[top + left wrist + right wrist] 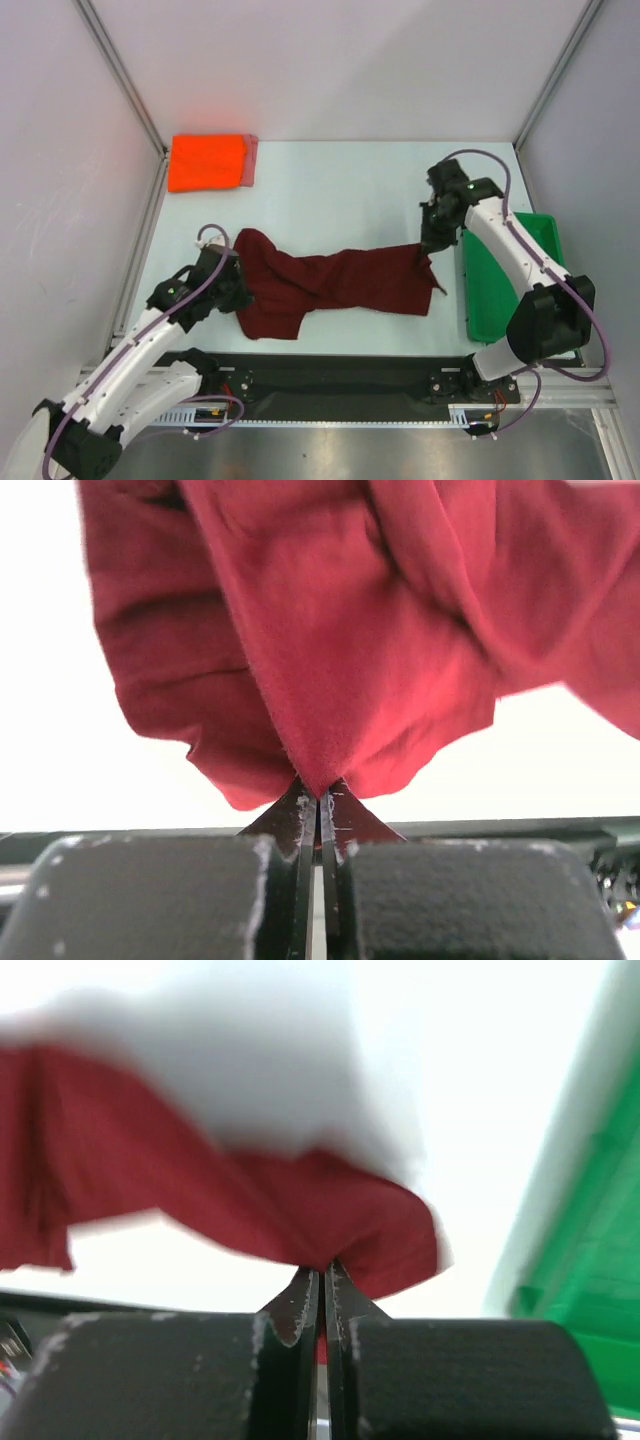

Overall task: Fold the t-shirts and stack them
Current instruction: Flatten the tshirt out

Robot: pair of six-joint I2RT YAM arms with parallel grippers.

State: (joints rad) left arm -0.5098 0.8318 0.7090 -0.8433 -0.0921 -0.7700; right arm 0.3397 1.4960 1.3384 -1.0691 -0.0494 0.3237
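Left fingers (285, 818) and right fingers (290, 1302) pinch opposite ends of maroon t-shirt (335, 280)

My left gripper (318, 792) and right gripper (322, 1268) both pinch the maroon t-shirt (340, 280), jaws closed; arms extended forward.

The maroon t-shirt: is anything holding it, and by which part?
Yes. The left arm pinches the maroon t-shirt in its jaws at the left end; the right arm pinches the right edge.
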